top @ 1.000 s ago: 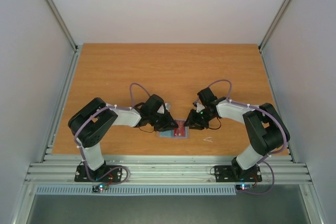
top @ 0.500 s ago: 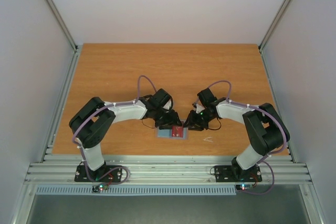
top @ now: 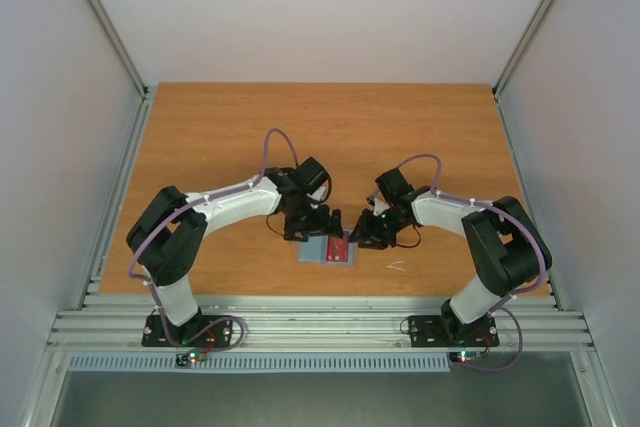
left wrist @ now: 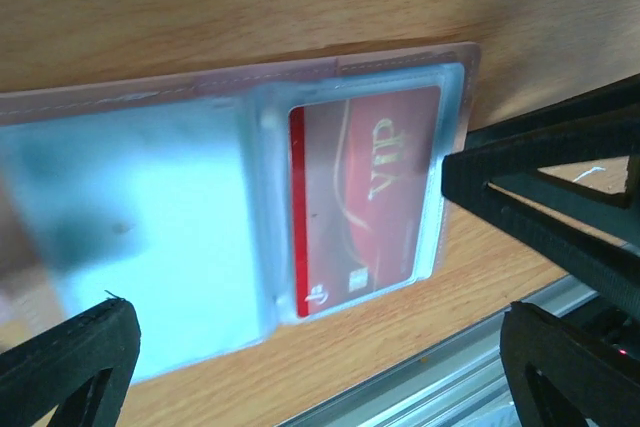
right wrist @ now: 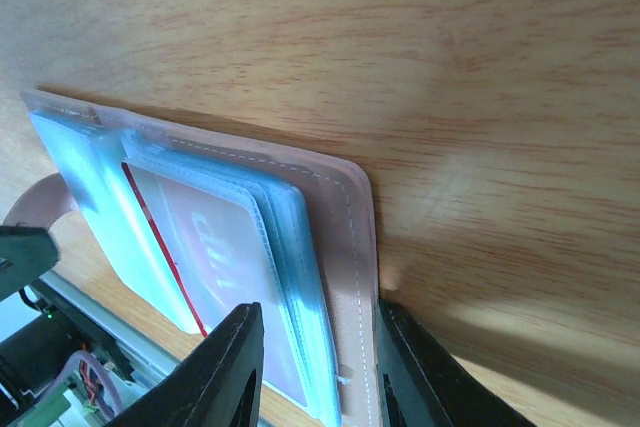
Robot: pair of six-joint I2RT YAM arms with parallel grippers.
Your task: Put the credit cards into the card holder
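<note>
The card holder (top: 318, 251) lies open near the table's front edge, its light blue clear sleeves (left wrist: 150, 217) facing up. A red credit card (left wrist: 365, 202) marked VIP sits inside the right-hand sleeve, and it also shows in the top view (top: 341, 248). My left gripper (top: 308, 223) hovers just behind the holder, open and empty (left wrist: 320, 387). My right gripper (right wrist: 315, 377) is part open at the holder's right edge, with its fingers on either side of the tan cover (right wrist: 355, 247) and the sleeve stack. From above, the right gripper (top: 362, 238) sits at the holder's right side.
A tiny white scrap (top: 397, 266) lies on the wood to the right of the holder. The metal rail (top: 320, 304) runs along the table's front edge, close below the holder (left wrist: 470, 357). The right gripper's black fingers (left wrist: 550, 207) fill the right side of the left wrist view.
My left gripper has opened and drawn back from the holder, leaving the red card in the sleeve. The right gripper has stayed part open and in place.
</note>
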